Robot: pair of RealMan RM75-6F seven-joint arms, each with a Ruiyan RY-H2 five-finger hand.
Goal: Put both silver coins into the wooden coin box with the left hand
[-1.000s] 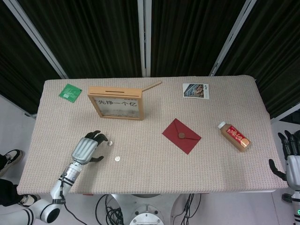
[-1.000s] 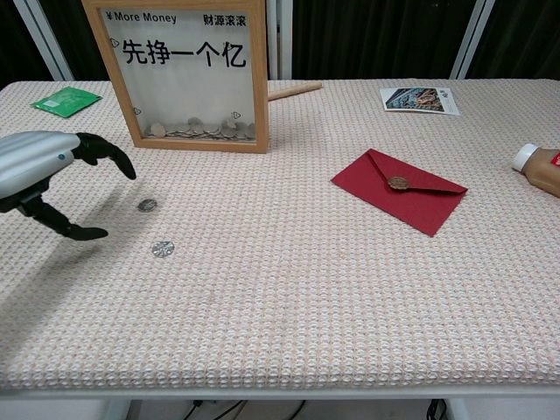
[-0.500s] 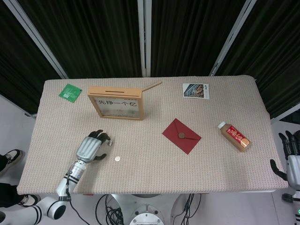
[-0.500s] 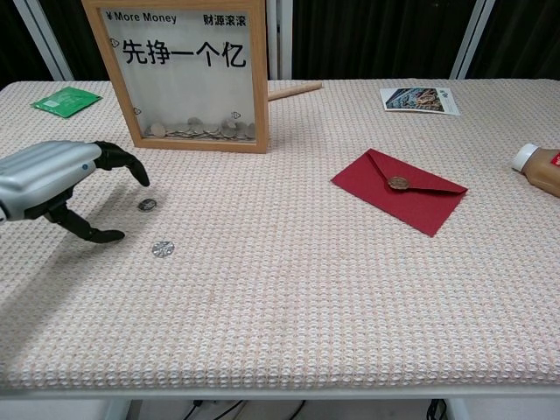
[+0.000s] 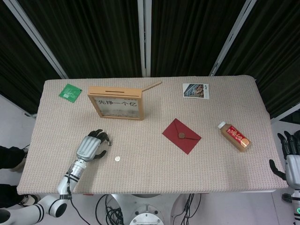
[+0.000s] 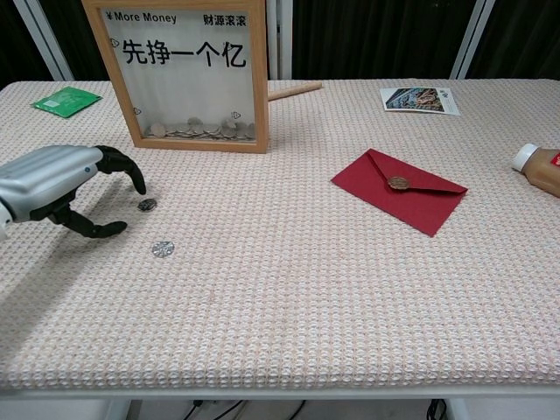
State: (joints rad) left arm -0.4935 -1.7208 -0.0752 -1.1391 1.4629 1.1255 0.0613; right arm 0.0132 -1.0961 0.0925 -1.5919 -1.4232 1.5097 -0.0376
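The wooden coin box [image 5: 116, 103] [image 6: 188, 74] stands upright at the back left, with a slot in its top and several coins behind its clear front. Two silver coins lie on the cloth in front of it: the farther coin [image 5: 109, 144] [image 6: 147, 204] and the nearer coin [image 5: 117, 159] [image 6: 162, 248]. My left hand [image 5: 91, 146] [image 6: 61, 179] is low over the table just left of the farther coin. Its fingers [image 6: 131, 171] curve down almost to that coin, the thumb is apart below, and it holds nothing. My right hand [image 5: 293, 161] hangs off the table's right edge, fingers apart.
A red envelope [image 5: 182, 136] [image 6: 398, 190] lies mid-table and a bottle [image 5: 234, 136] [image 6: 538, 166] lies on its side at the right. At the back are a green packet [image 5: 71, 92] [image 6: 66, 100], a photo card [image 5: 195, 90] [image 6: 419, 99] and a wooden stick [image 5: 152, 86] [image 6: 294, 89].
My left hand has moved right and dropped lower, bringing its curled fingers close to the farther coin. Both coins lie where they were. The right hand has not moved.
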